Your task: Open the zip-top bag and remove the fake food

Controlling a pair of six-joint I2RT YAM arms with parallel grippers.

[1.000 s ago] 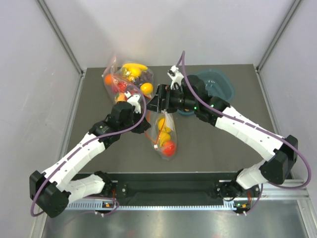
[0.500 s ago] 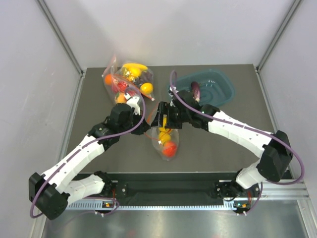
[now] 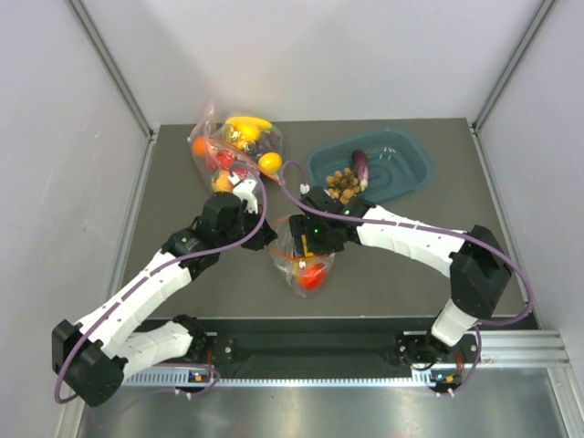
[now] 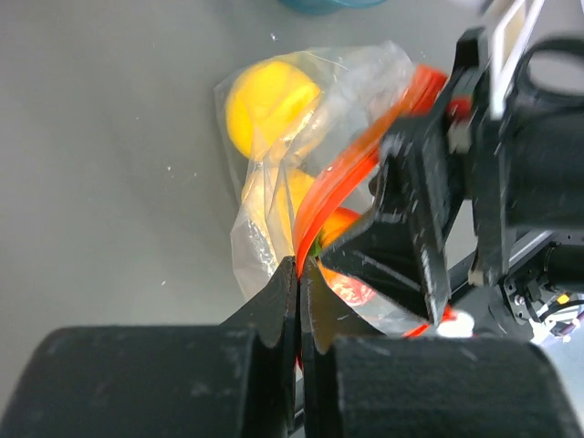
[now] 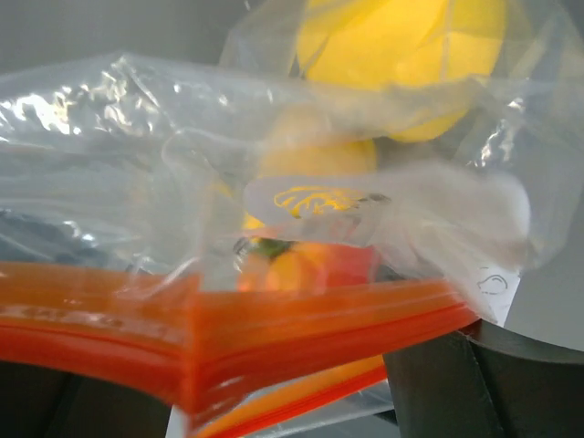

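The zip-top bag (image 3: 306,263) lies at the table's middle, its red-orange zip strip (image 4: 339,173) pulled up. My left gripper (image 4: 299,269) is shut on that strip at the bag's left side (image 3: 266,235). My right gripper (image 3: 311,241) is at the bag's mouth, open, with the strip (image 5: 274,333) stretched across between its wide-apart fingers (image 5: 456,374). Inside the bag I see a yellow lemon (image 5: 401,46), another yellow piece (image 4: 301,187) and a red tomato (image 3: 312,275). More fake food lies in the blue tray (image 3: 408,164): a purple eggplant (image 3: 360,165) and a brown knobbly cluster (image 3: 342,186).
A second clear bag (image 3: 233,146) with a banana, an orange and other fruit lies at the back left, just behind my left wrist. Grey walls close in the table on three sides.
My right arm has come down from high above the bag to its mouth, uncovering the eggplant and cluster in the tray. The left gripper has kept its grip on the strip.
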